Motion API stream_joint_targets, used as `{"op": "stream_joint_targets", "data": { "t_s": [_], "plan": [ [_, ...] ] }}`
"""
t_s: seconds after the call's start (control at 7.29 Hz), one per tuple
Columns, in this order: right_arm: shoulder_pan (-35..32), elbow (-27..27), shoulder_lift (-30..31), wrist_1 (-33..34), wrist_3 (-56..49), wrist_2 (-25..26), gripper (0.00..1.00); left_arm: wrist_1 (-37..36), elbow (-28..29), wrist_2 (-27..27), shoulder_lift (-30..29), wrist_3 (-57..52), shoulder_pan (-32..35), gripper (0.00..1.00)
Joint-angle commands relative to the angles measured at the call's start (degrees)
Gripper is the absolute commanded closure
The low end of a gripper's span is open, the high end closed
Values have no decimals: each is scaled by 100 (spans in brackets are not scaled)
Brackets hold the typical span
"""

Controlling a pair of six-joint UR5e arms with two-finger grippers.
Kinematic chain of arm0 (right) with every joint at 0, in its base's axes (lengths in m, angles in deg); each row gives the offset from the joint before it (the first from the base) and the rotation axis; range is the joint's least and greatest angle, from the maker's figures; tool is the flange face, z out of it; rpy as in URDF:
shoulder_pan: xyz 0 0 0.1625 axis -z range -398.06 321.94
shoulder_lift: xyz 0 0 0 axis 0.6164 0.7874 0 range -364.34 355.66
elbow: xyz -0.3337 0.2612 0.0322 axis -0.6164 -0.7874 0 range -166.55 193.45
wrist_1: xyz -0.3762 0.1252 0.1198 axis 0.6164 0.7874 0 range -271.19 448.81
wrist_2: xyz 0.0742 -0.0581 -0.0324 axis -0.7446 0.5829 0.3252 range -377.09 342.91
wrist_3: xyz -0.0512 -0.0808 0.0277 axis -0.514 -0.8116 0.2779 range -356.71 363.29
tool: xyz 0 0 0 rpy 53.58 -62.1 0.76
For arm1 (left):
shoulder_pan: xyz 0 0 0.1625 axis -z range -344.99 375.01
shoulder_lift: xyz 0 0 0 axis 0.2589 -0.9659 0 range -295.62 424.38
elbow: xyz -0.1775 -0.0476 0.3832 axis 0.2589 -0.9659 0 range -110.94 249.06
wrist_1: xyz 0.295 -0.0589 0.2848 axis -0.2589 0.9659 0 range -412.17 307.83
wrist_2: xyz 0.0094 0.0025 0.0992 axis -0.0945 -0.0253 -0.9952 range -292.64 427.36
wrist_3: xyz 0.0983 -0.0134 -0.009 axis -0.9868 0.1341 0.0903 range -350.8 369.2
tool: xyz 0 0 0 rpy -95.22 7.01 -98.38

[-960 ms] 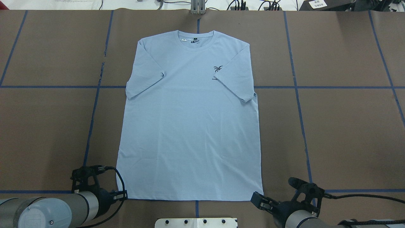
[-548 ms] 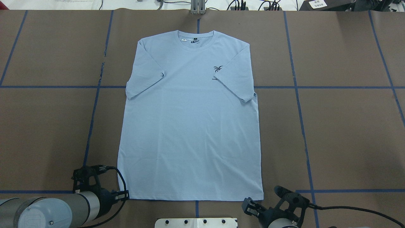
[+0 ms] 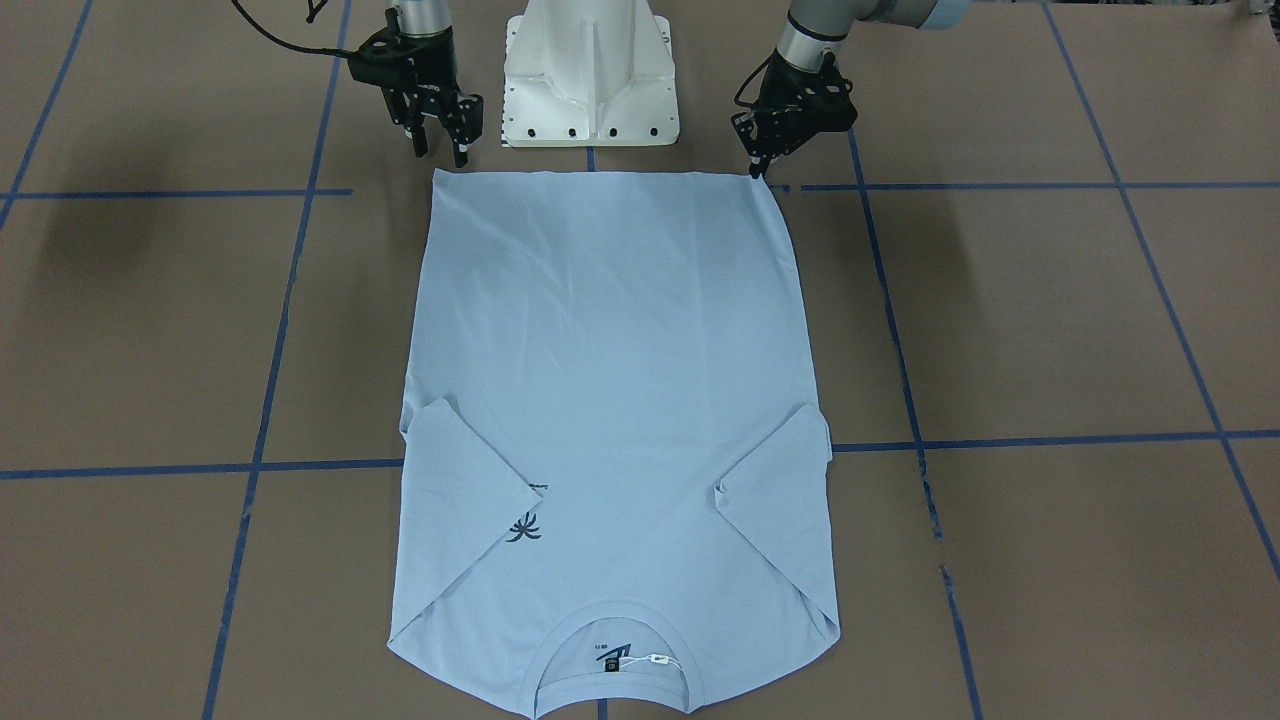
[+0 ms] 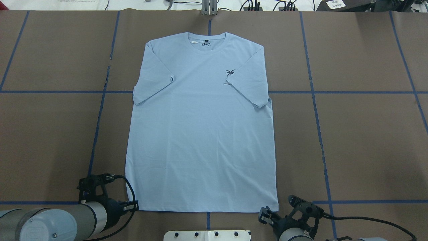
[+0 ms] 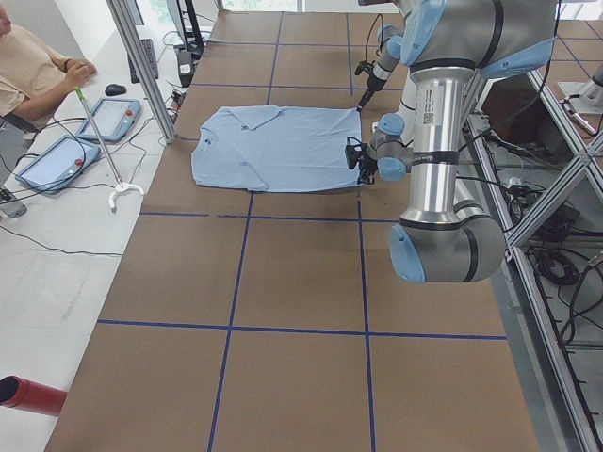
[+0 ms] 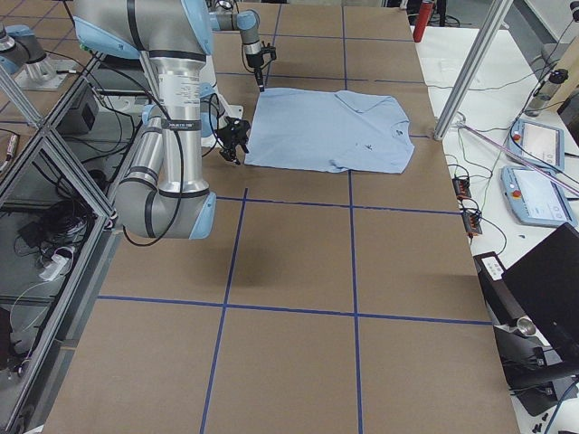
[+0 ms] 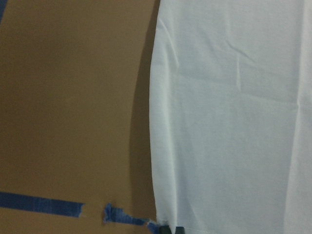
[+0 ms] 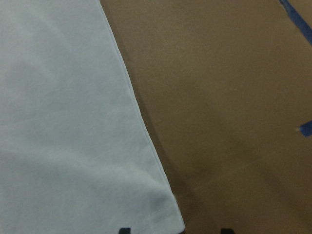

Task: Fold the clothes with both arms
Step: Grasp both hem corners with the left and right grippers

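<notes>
The T-shirt lies flat and print up at mid-table, collar away from the robot and hem toward the pedestal base. Both sleeves are folded inward onto the body.

Left gripper: fingers pressed together, apparently pinching 1 hem corner.
Right gripper: fingers spread, straddling the other hem corner in the wrist view; fabric not pinched.

Hazard: if the right fingers close off-corner, they may catch 1 layer or none. A lift would then skew the hem and spill the sleeves.

Surface: brown paper-covered table with a blue tape grid.
Room: seated operator, 2 pendants, aluminium framing.
</notes>
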Motion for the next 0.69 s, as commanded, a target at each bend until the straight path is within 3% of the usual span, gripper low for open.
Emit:
{"op": "stream_joint_targets", "data": {
  "t_s": [0.0, 0.14, 0.41, 0.55],
  "plan": [
    [-105, -110, -12, 1, -37, 4, 31, 0, -1, -2, -39, -9, 1, 100],
    [-105, -118, -39, 1, -20, 4, 40, 0, -1, 7, -40, 0, 1, 100],
    [-105, -119, -39, -16, 15, 4, 78, 0, -9, 7, -40, -9, 1, 100],
    [-105, -119, -39, -16, 15, 4, 78, 0, -9, 7, -66, 0, 1, 100]
  ]
}}
